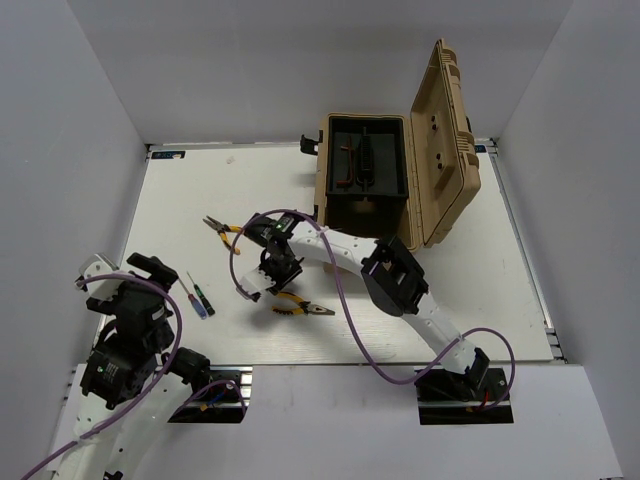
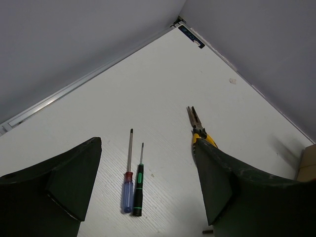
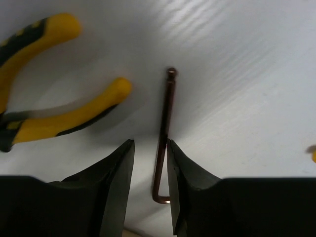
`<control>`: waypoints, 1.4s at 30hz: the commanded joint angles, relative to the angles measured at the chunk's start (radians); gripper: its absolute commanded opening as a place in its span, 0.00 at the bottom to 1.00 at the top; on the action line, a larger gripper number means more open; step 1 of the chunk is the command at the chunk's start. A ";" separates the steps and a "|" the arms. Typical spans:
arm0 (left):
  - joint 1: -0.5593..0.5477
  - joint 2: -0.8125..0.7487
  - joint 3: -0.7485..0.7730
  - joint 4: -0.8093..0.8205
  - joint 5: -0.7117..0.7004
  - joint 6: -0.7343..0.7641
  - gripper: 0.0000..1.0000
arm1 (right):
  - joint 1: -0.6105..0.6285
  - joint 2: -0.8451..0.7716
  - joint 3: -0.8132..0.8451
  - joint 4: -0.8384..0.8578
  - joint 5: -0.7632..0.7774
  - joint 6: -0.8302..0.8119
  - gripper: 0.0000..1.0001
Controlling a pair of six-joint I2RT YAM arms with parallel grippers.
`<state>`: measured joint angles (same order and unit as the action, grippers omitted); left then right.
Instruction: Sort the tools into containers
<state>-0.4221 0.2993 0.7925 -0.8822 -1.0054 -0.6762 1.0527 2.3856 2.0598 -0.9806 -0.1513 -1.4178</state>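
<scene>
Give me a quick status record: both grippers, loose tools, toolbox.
left gripper: open, empty
right gripper: open, hex key between its fingers, unclamped
pliers: one pair beside the hex key, another farther back
screwdrivers: blue and green, side by side, near left gripper
toolbox: lid open, dark tools in tray

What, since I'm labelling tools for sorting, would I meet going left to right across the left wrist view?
blue-handled screwdriver → green-handled screwdriver → yellow-handled pliers → tan toolbox, just its corner at the right edge.
</scene>
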 commanded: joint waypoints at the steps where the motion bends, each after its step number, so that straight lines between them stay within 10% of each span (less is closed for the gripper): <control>1: -0.003 -0.009 -0.001 0.008 0.004 0.010 0.86 | -0.005 0.050 0.028 -0.205 -0.057 -0.096 0.39; 25: -0.003 -0.019 -0.010 0.008 0.004 0.010 0.86 | 0.018 0.115 0.011 0.040 0.179 0.238 0.18; 42: -0.003 -0.019 -0.010 0.008 0.004 0.010 0.86 | 0.020 0.047 0.042 0.029 0.016 0.403 0.00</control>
<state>-0.4221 0.2867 0.7891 -0.8822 -1.0054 -0.6731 1.0641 2.4161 2.0995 -0.9535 -0.0269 -1.0988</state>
